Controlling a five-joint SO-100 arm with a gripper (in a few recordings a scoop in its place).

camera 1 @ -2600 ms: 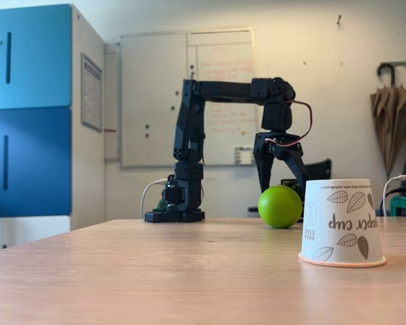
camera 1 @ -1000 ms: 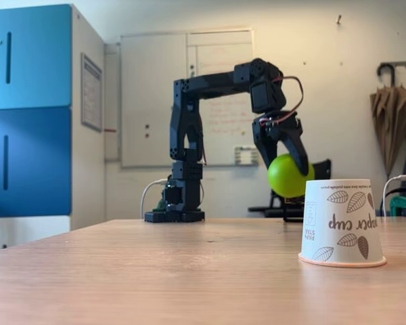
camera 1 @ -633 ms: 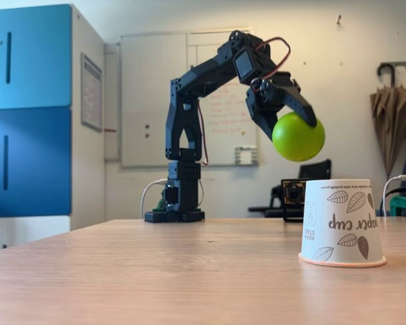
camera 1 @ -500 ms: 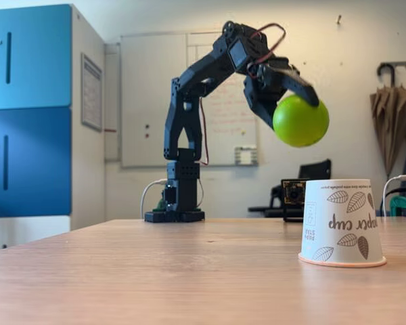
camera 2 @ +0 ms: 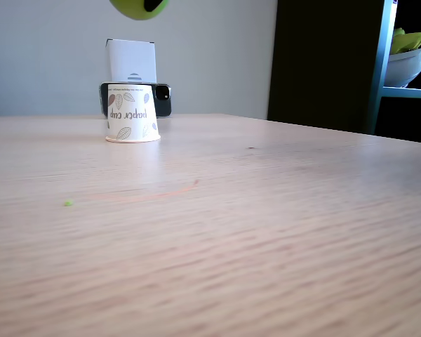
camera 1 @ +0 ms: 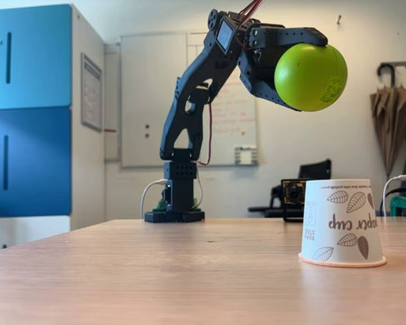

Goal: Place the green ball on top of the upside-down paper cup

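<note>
Smooth lime-green ball (camera 1: pixel 310 77) clamped in the black gripper (camera 1: pixel 292 68), raised high in the air, its lower edge (camera 2: pixel 139 8) at the top border, white leaf-printed paper cup (camera 1: pixel 342 223) (camera 2: pixel 132 113) upside down on the wooden surface (camera 1: pixel 189 271), pinkish rim down, below the gripper, apart from the ball

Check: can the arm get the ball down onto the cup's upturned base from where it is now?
Probably yes. The gripper holds the green ball high above the upside-down paper cup, slightly to its left in a fixed view. Nothing lies between them, and the flat base is bare. Depth alignment is uncertain.
</note>
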